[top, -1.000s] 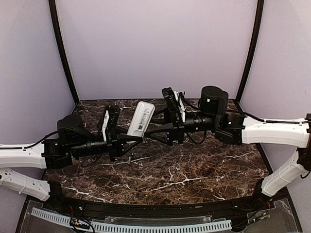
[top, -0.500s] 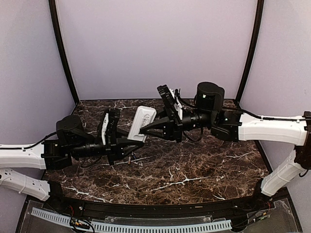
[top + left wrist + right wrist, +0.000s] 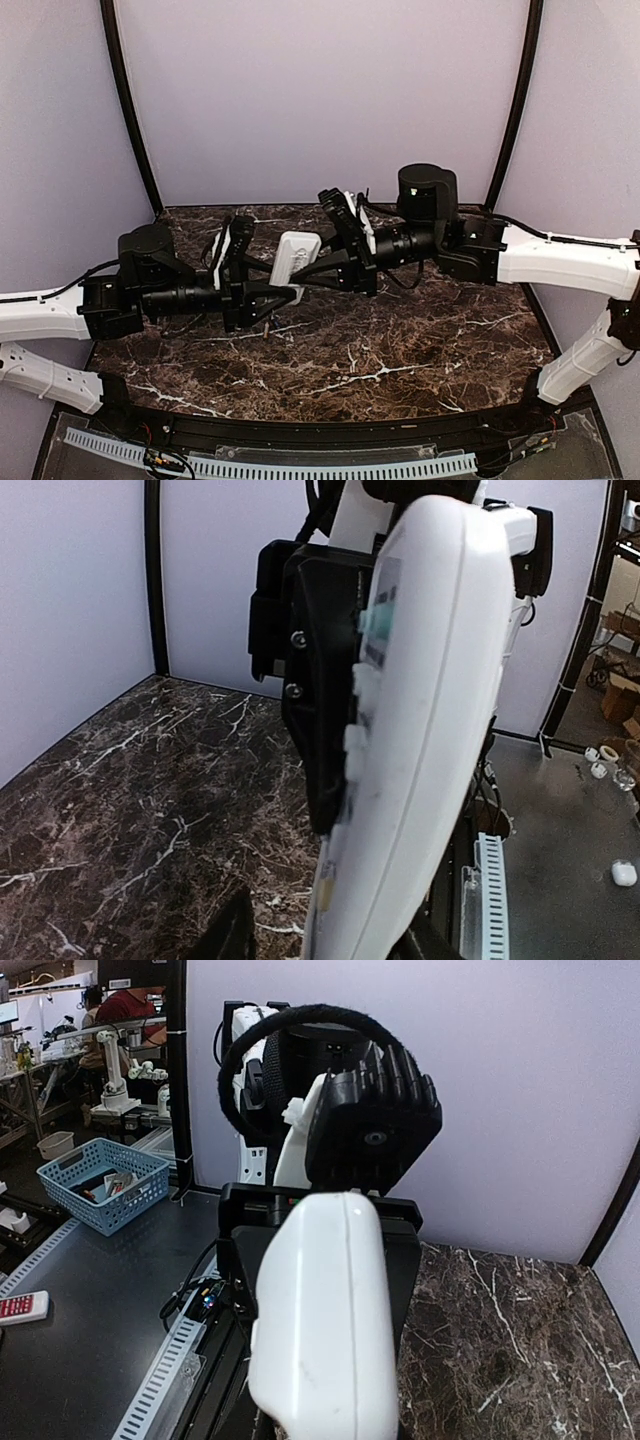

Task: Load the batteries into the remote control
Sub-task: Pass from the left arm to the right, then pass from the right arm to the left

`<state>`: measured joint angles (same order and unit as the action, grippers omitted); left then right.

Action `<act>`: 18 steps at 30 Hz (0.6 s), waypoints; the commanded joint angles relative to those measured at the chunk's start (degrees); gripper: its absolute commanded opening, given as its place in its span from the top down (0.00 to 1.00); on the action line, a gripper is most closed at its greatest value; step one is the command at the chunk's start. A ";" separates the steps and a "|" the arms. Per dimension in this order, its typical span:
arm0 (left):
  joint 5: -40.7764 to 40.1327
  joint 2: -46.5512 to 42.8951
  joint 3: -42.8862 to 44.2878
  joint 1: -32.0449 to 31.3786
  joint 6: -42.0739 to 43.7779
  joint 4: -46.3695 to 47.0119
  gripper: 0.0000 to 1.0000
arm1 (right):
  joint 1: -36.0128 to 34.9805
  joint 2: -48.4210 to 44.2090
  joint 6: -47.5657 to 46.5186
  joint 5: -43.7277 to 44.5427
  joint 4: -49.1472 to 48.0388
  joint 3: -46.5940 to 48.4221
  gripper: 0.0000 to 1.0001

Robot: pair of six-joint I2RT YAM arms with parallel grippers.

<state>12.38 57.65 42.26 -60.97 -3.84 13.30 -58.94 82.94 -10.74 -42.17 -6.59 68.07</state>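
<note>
Trouble could come if the remote control (image 3: 298, 250) slips and drops, because only my right gripper (image 3: 305, 269) pinches it while my left gripper (image 3: 283, 292) sits loose around it.

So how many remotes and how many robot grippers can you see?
remote controls: 2
grippers: 2 (left gripper, right gripper)
total: 4

The right pincer (image 3: 308, 270) has clamped the remote control (image 3: 294, 252); the left pincer (image 3: 280, 292) loosened.
</note>
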 commanded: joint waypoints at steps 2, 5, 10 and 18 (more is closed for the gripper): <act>0.68 2.01 2.91 0.13 2.21 -6.05 0.64 | -0.47 -1.63 -3.36 -1.00 1.92 2.99 0.88; 1.61 2.84 3.68 0.12 2.43 -6.88 0.65 | -0.42 -1.48 -3.85 -1.81 2.30 3.44 0.88; 3.26 3.19 4.08 0.10 2.57 -5.48 0.70 | -0.41 -1.21 -4.61 -1.82 2.94 3.67 0.88; 15.25 1.13 4.73 0.26 3.40 -6.49 0.18 | -0.44 -1.75 -10.87 -6.89 9.98 6.49 0.88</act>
<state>19.25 60.95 45.06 -60.88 -1.50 8.80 -58.94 82.70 -16.99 -44.64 -0.54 70.87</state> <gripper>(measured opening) 0.729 0.204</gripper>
